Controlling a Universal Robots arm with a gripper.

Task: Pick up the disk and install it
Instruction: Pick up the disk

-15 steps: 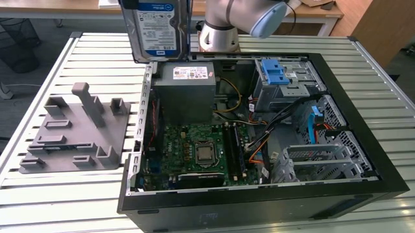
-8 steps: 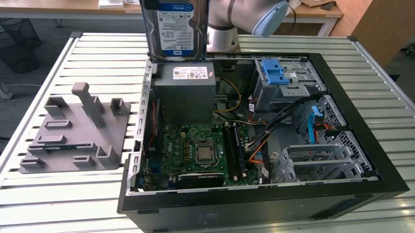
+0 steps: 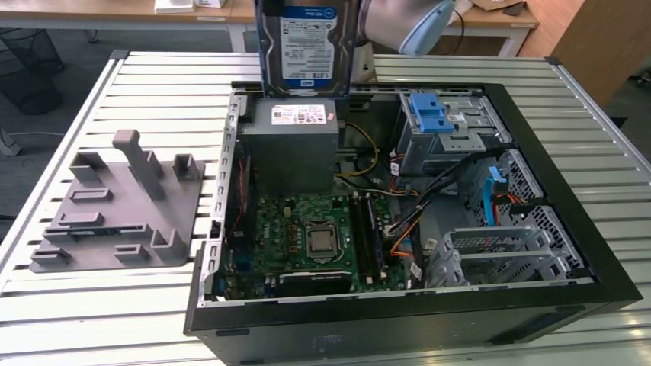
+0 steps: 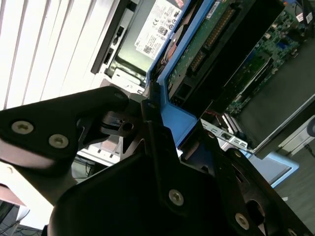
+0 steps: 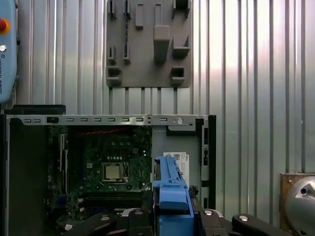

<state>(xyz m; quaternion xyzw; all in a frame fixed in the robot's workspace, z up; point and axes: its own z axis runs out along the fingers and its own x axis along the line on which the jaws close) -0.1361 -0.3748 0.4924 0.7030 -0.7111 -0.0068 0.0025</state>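
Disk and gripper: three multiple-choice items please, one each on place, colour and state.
1. Where is the disk?
A) flat on the table
B) upright above the power supply
C) seated in a drive bay

2. The disk's frame is:
A) blue
B) red
C) yellow

3. The gripper is:
A) open over the motherboard
B) shut on a cable
C) shut on the disk

Answers: 1 B, the exterior view shows it raised over the power supply. 2 A, the blue edge shows in both wrist views. 3 C, the fingers clamp the frame in the second wrist view.
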